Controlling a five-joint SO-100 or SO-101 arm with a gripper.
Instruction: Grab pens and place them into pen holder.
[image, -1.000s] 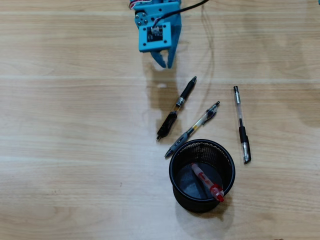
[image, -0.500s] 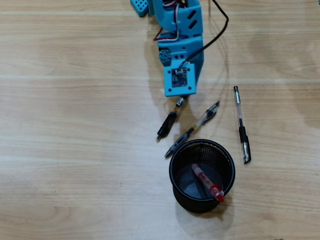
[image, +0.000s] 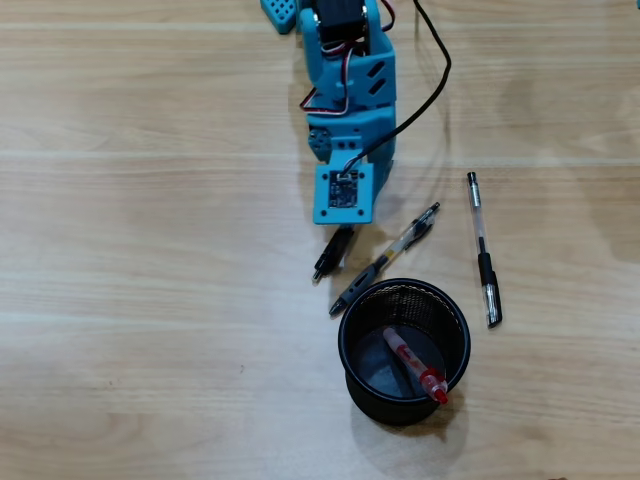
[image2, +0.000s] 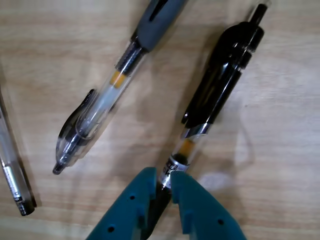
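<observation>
Black pen (image2: 220, 75): flat on tabletop (image: 150, 300), long axis running aslant, ahead and to the right from the fingers (image2: 165, 181), which are over its barrel, nearly closed.

Surface: a light wooden tabletop (image: 150, 300) fills the overhead view from edge to edge.
Colour: pale honey-tan, with slightly warmer and cooler bands from board to board.
Grain: fine streaks run left to right in the overhead view — they are soft and fairly even.
Seams: thin pale lines cross the full width; one seam (image: 150, 156) lies in the upper half and another in the lower half.
Marks: a small dark fleck (image: 240, 368) sits low and left of centre.
Wrist view: the same wood (image2: 285, 150) — close up, grain plainly visible, with a faint pale sheen.
</observation>
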